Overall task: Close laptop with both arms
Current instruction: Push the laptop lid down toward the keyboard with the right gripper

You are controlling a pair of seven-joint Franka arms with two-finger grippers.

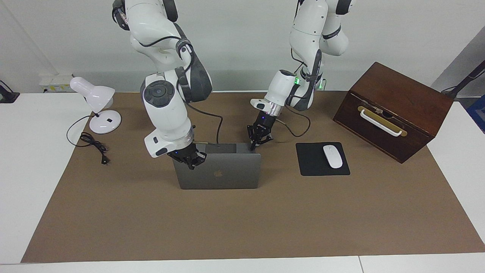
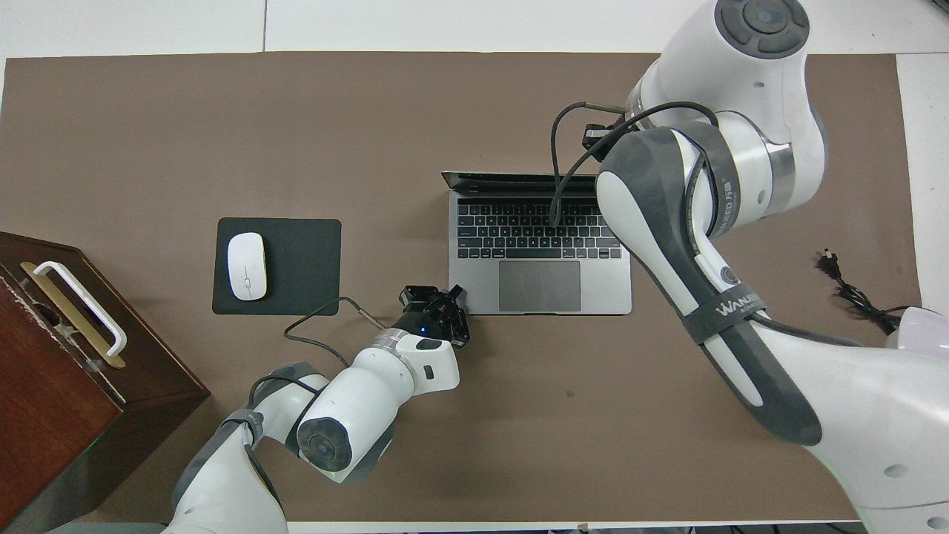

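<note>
The silver-grey laptop [image 1: 218,173] stands open on the brown mat, its lid upright with the apple logo turned away from the robots. Its keyboard deck [image 2: 541,237] and dark trackpad show in the overhead view. My right gripper [image 1: 191,157] is at the lid's top corner toward the right arm's end; in the overhead view [image 2: 597,136] my own arm mostly hides it. My left gripper [image 1: 258,142] is low at the deck's corner nearest the robots, toward the left arm's end, and also shows in the overhead view [image 2: 437,302].
A black mouse pad [image 1: 312,167] with a white mouse [image 1: 332,156] lies beside the laptop toward the left arm's end. A brown wooden box [image 1: 394,110] with a white handle stands past it. A white desk lamp [image 1: 99,110] and its cord sit at the right arm's end.
</note>
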